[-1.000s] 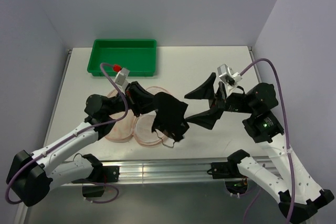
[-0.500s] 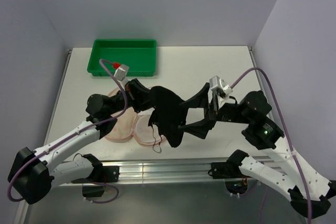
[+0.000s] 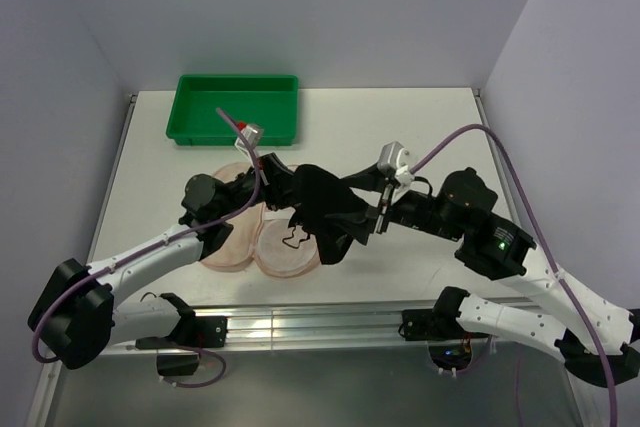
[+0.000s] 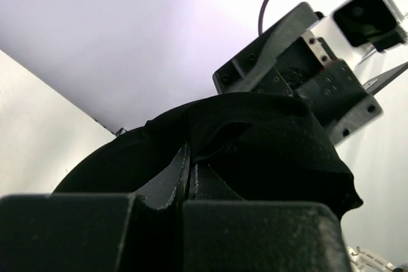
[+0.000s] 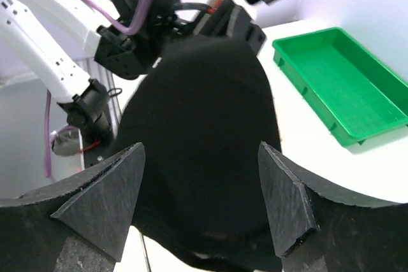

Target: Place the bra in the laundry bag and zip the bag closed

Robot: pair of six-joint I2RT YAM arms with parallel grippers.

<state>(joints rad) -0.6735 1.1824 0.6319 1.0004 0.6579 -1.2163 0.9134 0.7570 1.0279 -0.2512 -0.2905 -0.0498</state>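
Transfer step: your left hand [image 4: 189, 170] clamps the soft black fabric bra [image 3: 325, 212]; right hand [image 5: 199, 151] apart. Lower it into pink printed bag [image 3: 285, 255].

White arm links [image 3: 150, 252], black joints [image 3: 205, 197], purple cables [image 3: 478, 129]

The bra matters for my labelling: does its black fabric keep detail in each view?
Top external: the bra is a sharp outline, folds barely readable. Left wrist: faint folds show, bright overexposed wall behind. Right wrist: nearly flat black, no texture.
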